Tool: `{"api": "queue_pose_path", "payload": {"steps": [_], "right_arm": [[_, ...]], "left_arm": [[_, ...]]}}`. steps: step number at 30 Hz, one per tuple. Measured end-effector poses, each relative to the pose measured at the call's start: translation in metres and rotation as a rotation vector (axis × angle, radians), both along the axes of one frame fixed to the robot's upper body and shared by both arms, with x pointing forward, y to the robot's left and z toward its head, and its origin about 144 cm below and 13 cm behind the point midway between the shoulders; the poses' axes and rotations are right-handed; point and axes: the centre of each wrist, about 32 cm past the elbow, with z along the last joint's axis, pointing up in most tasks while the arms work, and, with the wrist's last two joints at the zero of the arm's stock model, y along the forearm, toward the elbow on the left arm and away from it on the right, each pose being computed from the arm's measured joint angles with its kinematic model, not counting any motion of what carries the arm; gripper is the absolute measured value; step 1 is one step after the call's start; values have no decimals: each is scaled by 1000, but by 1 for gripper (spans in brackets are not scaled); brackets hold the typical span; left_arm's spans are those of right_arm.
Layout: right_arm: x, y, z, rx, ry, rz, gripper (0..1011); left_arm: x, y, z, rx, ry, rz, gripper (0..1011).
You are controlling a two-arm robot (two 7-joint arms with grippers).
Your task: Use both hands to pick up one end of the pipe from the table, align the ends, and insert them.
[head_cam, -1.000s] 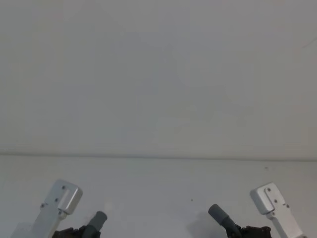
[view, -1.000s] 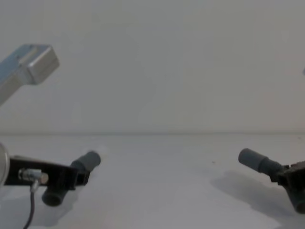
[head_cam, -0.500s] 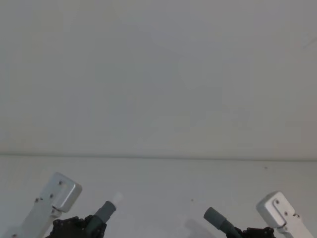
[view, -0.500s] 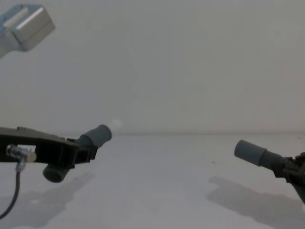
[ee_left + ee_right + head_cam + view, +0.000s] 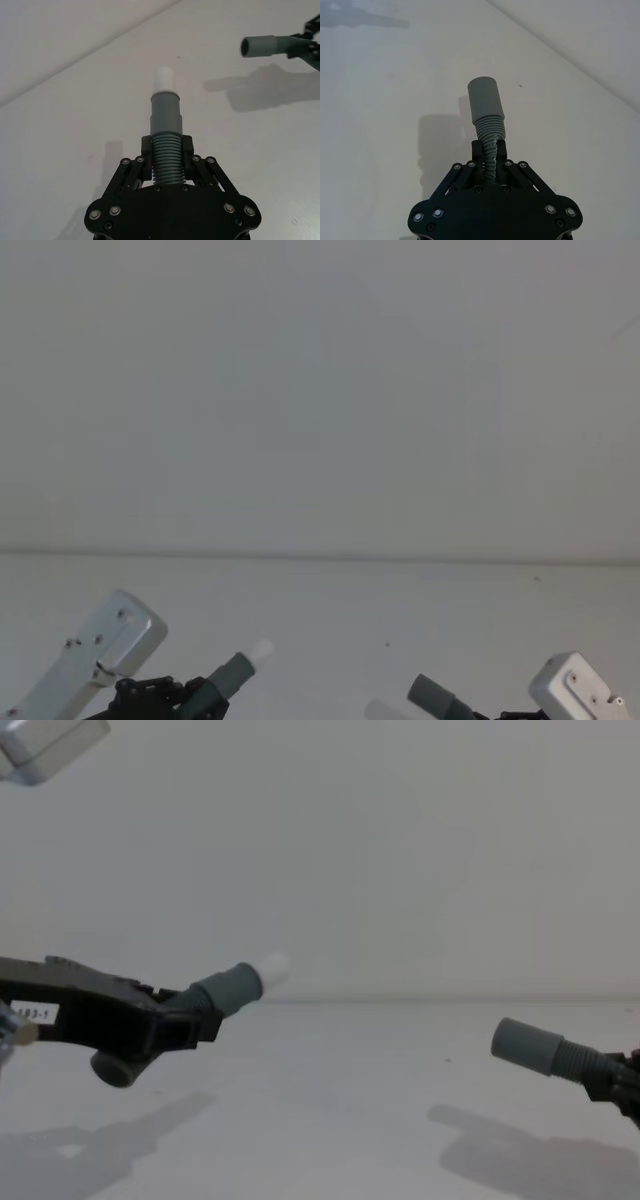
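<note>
Left gripper is up from where it was a second ago. On the chest view the white-tipped piece now sits level with the table's far edge, where before it hung low over the table. Its white tip reads cleanly now; a second ago it was a faint smear. The jaws are clamped tight on the ribbed middle, and the cuff pokes out forward and tilts upward. The left arm's silver link has climbed almost out of the top corner.

Right gripper has barely shifted. It is pinched closed on the ribs of the socket piece, and the socket is a touch higher than before, clear of the table with its shadow below. Tip and socket are well apart, angled roughly toward each other. From the left wrist I can see the socket's open mouth far off.

What I can't get: on the chest view the right gripper is cut off at the frame edge. On the head view both grippers are clipped by the bottom edge. The white-tipped piece's rear cuff hangs below the left gripper, half hidden behind it. There's a small label on the left gripper; I can't read it. On the head view a pale blur sits just beside the socket, and I can't tell what it is.
</note>
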Motion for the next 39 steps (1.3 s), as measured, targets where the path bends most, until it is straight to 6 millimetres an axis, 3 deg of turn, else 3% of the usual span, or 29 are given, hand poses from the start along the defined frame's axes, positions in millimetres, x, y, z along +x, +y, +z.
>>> {"api": "queue_pose_path", "payload": {"steps": [20,39], "right_arm": [[-6,-17,2,17,-42,151,94],[-5,-26,2,26,-60,273,81]], "left_arm": [[6,21,19,97,24,-234,304],[27,24,18,157,23,-361,304]]}}
